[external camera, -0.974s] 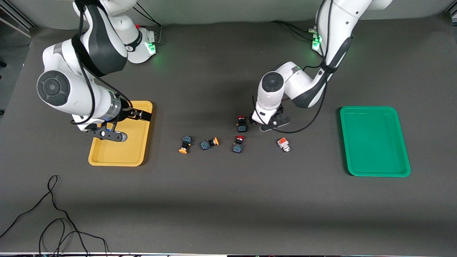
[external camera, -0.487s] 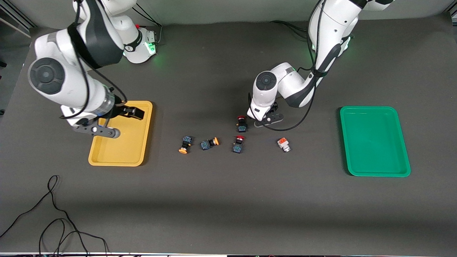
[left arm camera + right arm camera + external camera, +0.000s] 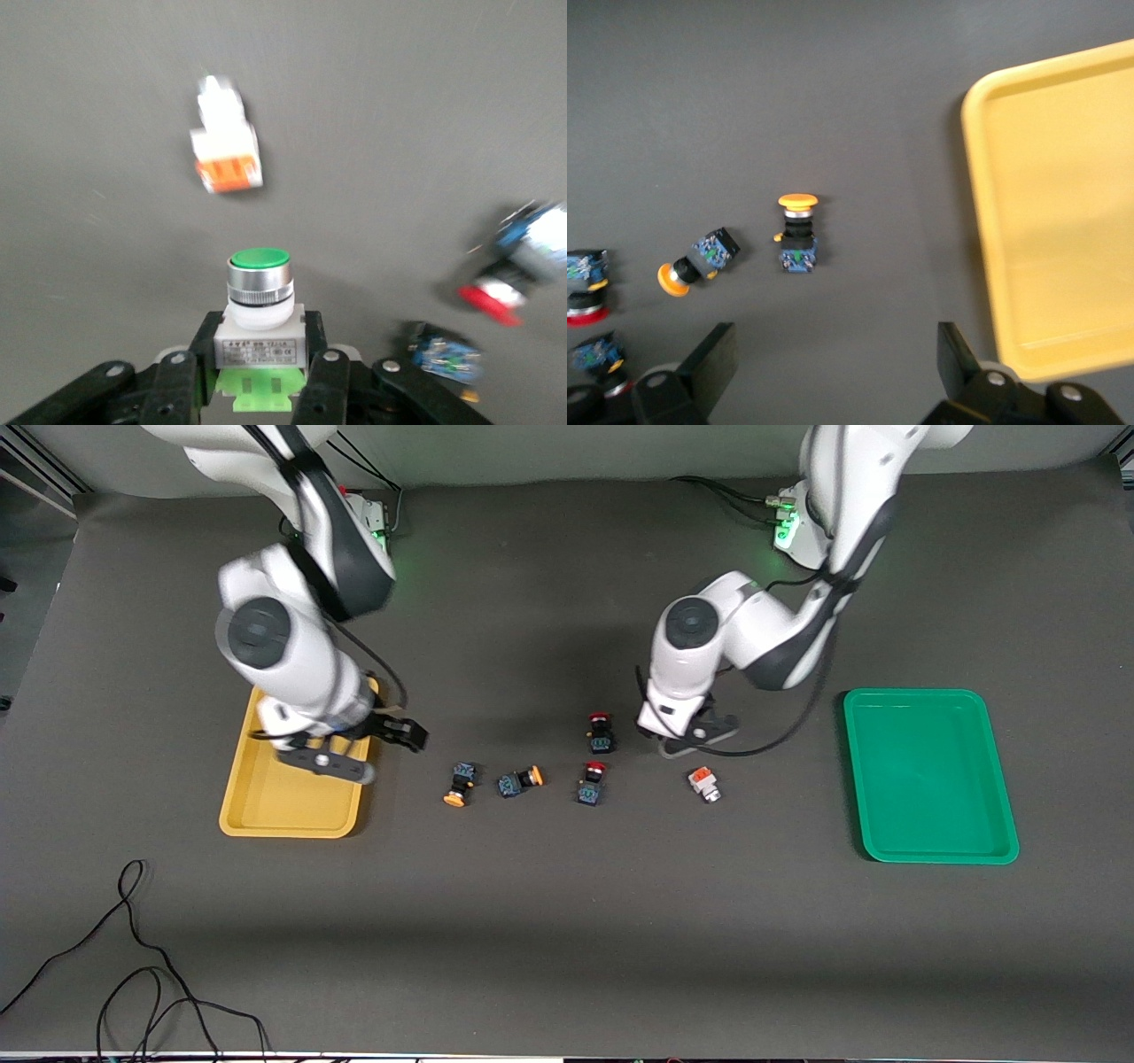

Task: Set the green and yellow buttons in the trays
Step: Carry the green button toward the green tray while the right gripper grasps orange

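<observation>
Right gripper (image 3: 390, 737) moved off yellow tray (image 3: 292, 819) toward yellow buttons (image 3: 461, 782), fingers spread, empty. Left gripper (image 3: 257, 376) clenched on green button (image 3: 259, 305) above table; carry it level to green tray (image 3: 930, 779).

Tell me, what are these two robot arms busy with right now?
They are sorting small push-buttons into trays. The left gripper has its fingers shut on a green button, held well above the table near the two red buttons. The right gripper hangs open at the edge of the yellow tray, close to the two yellow buttons lying on the table. An orange-and-white button lies nearer the green tray. No button shows in either tray.
</observation>
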Available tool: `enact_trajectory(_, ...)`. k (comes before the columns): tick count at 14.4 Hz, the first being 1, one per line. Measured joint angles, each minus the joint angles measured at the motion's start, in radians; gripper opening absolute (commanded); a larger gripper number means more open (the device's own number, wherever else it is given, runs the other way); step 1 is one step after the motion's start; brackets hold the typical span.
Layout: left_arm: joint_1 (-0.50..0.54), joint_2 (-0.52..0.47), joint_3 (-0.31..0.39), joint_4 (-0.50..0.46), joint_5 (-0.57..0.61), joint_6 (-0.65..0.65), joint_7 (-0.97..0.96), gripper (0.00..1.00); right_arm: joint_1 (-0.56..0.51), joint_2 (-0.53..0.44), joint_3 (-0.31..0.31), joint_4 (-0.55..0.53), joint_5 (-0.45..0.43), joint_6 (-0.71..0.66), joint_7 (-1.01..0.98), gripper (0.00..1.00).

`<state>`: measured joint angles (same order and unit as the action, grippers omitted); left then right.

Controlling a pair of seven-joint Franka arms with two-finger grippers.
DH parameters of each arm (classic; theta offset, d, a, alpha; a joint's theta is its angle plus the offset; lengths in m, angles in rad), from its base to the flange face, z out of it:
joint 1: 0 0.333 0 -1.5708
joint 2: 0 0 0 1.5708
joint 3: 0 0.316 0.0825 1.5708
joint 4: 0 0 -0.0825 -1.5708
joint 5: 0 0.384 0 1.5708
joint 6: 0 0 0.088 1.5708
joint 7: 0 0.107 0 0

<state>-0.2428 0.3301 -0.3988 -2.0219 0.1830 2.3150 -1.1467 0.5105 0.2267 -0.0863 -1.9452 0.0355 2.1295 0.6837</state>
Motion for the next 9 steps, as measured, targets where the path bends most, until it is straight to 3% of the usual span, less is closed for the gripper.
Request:
enact_trajectory(2,0.072,-0.099,-0.008,0.091,-0.138,-0.228,0.201,0.12,0.038,0.064,0.001,-0.031,0.0,0.099,0.048,0.99)
enact_trajectory(5,0.227,-0.219,-0.008,0.194,-0.212,-0.504,0.463,0.05,0.068,0.157,0.002,-0.033,0.0,0.213,0.087,0.99)
enact_trajectory(9,0.487,-0.301,0.0,0.201,-0.223,-0.614,0.817,0.05,0.063,0.247,-0.005,-0.032,0.0,0.334,0.088,0.98)
